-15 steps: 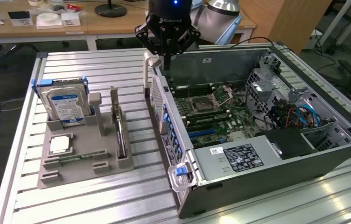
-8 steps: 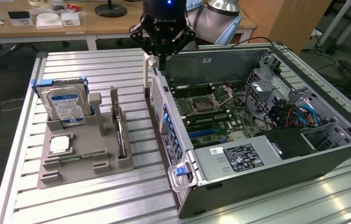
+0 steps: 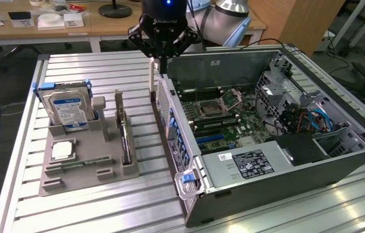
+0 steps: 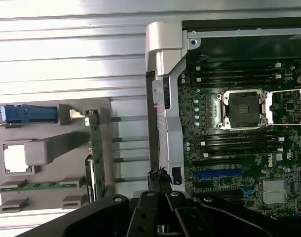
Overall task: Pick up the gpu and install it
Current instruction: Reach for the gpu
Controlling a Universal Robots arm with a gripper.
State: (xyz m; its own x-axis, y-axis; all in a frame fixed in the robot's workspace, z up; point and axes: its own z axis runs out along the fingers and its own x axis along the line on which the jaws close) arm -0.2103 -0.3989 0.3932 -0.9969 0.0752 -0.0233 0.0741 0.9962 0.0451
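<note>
The gpu (image 3: pixel 124 138) stands edge-on in the long slot of the grey parts holder (image 3: pixel 85 182), on the exterior view's left of the computer case. In the wrist view the gpu (image 4: pixel 94 148) is a thin green-edged card with a dark fan on one face. My gripper (image 3: pixel 159 60) hangs over the case's far rear corner, apart from the gpu, its fingers drawn together. A thin strip (image 3: pixel 151 82) runs down from the gripper (image 4: pixel 158 174) beside the case wall. This strip (image 4: pixel 151 123) is not held but belongs to the fingers.
The open computer case (image 3: pixel 189 194) lies on its side with the motherboard (image 3: pixel 218 116) and blue slots (image 4: pixel 217 174) exposed. The holder also carries a hard drive (image 3: pixel 68 109), a processor (image 3: pixel 62 149) and a memory stick (image 3: pixel 79 164). A desk stands behind.
</note>
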